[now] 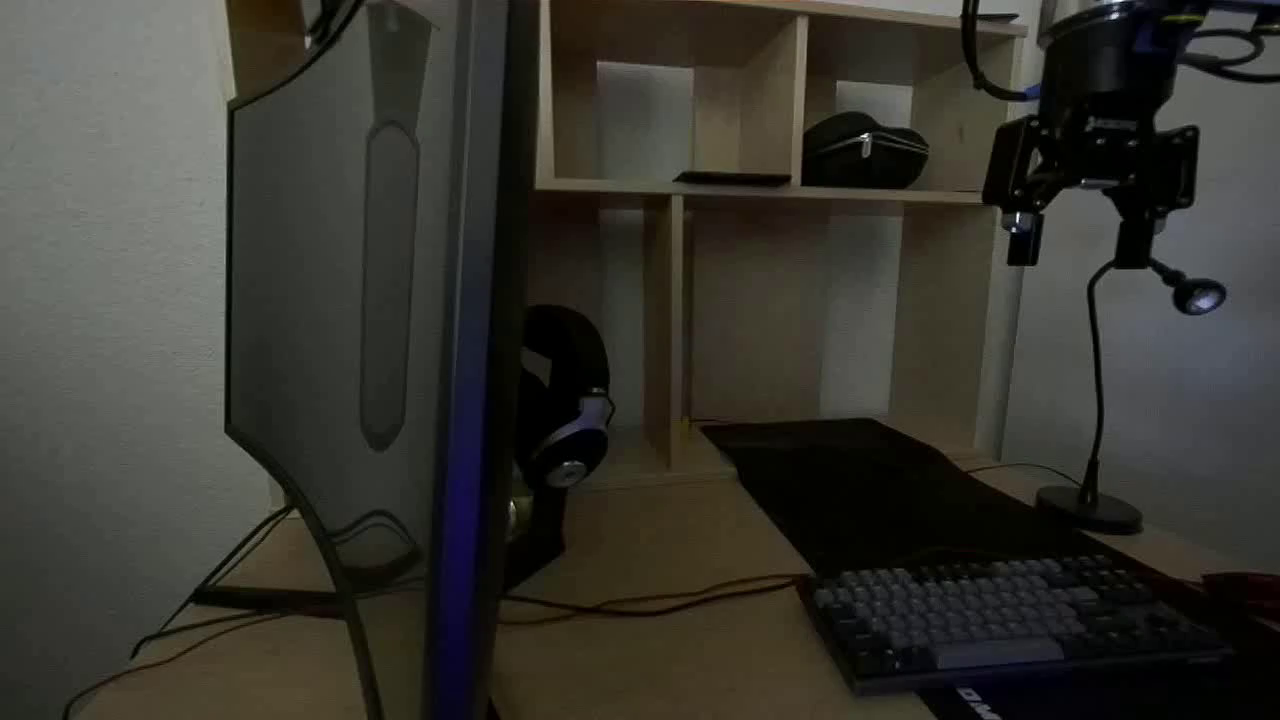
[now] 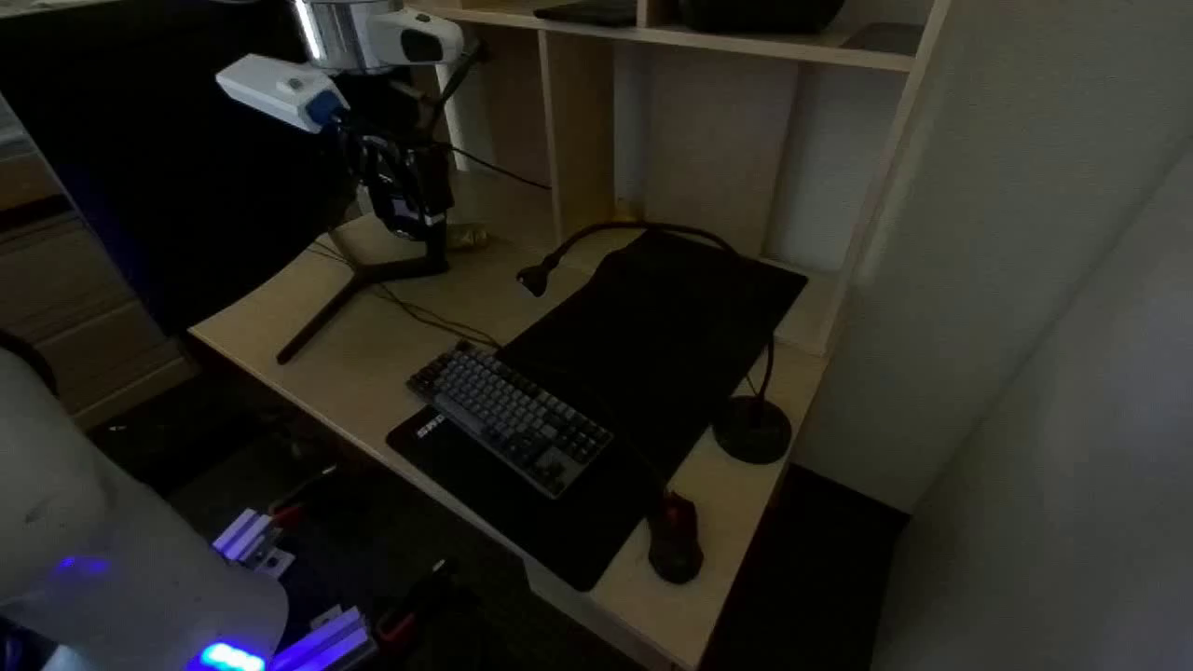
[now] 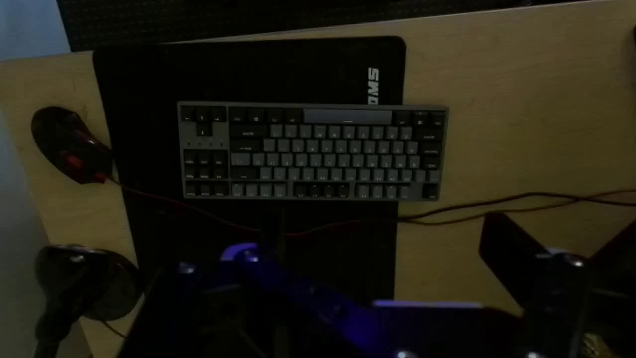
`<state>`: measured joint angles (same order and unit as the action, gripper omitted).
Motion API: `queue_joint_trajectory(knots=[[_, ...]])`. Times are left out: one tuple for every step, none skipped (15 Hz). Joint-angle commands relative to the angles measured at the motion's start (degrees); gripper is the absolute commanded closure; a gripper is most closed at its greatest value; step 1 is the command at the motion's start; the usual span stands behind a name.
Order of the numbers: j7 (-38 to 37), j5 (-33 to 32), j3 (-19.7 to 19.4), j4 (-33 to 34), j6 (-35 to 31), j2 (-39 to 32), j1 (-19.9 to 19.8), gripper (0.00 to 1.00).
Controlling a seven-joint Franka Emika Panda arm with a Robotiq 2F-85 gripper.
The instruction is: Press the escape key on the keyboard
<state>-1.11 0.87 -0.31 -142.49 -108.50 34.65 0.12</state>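
Observation:
The keyboard (image 3: 318, 154) is wide, dark-framed, with grey-blue and black keycaps. It lies flat, partly on the black desk mat and partly on bare wood. It shows in both exterior views (image 1: 980, 615) (image 2: 508, 410). In the wrist view it appears upside down, and the escape key (image 3: 430, 191) is the dark key at its lower right corner. My gripper (image 1: 1078, 252) is open and empty, with its fingers wide apart, well above the desk and not touching the keyboard. Its dark fingers (image 3: 385, 226) also show low in the wrist view, below the keyboard. Nothing covers the escape key there.
The desk mat (image 2: 652, 308) runs under the keyboard. A large monitor (image 1: 330, 280) stands on the desk. A gooseneck lamp (image 1: 1095, 505) and a mouse (image 2: 676, 540) stand near the keyboard. Cables (image 3: 497, 209) run past the escape key's corner. Shelves (image 1: 740, 190) and headphones (image 1: 570, 400) are behind.

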Motion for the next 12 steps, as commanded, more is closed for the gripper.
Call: queue_joint_trajectory(knots=[[0.08,0.06,0.12,0.12,0.14,-0.03,-0.15,0.00],[0.08,0.06,0.12,0.12,0.14,-0.03,-0.15,0.00],[0.08,0.06,0.12,0.12,0.14,-0.03,-0.15,0.00],[0.08,0.06,0.12,0.12,0.14,-0.03,-0.15,0.00],[0.08,0.06,0.12,0.12,0.14,-0.03,-0.15,0.00],[0.08,0.06,0.12,0.12,0.14,-0.03,-0.15,0.00],[0.08,0.06,0.12,0.12,0.14,-0.03,-0.15,0.00],[0.08,0.06,0.12,0.12,0.14,-0.03,-0.15,0.00],[0.08,0.06,0.12,0.12,0.14,-0.03,-0.15,0.00],[0.08,0.06,0.12,0.12,0.14,-0.03,-0.15,0.00],[0.08,0.06,0.12,0.12,0.14,-0.03,-0.15,0.00],[-0.42,-0.75,0.47,0.23,0.50,-0.06,-0.50,0.00]])
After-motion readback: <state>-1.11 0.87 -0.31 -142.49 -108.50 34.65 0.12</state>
